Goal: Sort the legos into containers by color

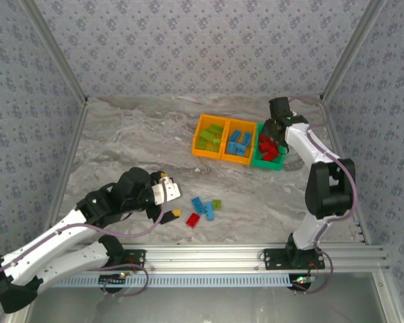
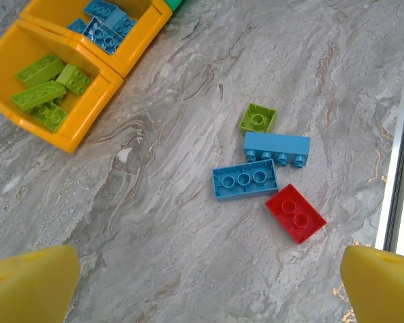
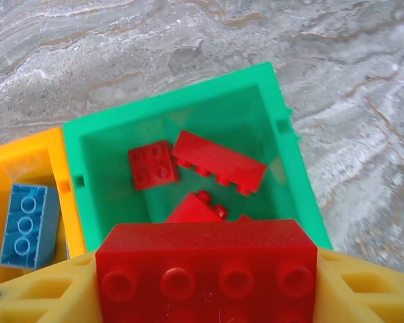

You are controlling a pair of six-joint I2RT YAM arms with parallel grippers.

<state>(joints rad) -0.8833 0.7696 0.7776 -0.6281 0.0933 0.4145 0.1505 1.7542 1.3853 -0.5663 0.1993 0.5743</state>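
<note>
Four loose legos lie on the marble table: a lime one (image 2: pixel 258 119), a long light blue one (image 2: pixel 277 148), a flat light blue one (image 2: pixel 246 180) and a red one (image 2: pixel 295 212). My left gripper (image 2: pixel 205 289) hovers just short of them, open, with yellow fingertips (image 2: pixel 30 282) far apart and nothing between. My right gripper (image 3: pixel 207 286) is opening around a long red lego (image 3: pixel 207 262) directly above the green container (image 3: pixel 168 101), which holds three red legos (image 3: pixel 219 161). One orange container (image 1: pixel 211 136) holds lime legos, the other (image 1: pixel 239 142) blue ones.
The three containers stand in a tight row at the back right of the table. The loose legos (image 1: pixel 203 210) lie near the front middle, close to the metal rail (image 1: pixel 256 254). Patterned walls close in the table on three sides.
</note>
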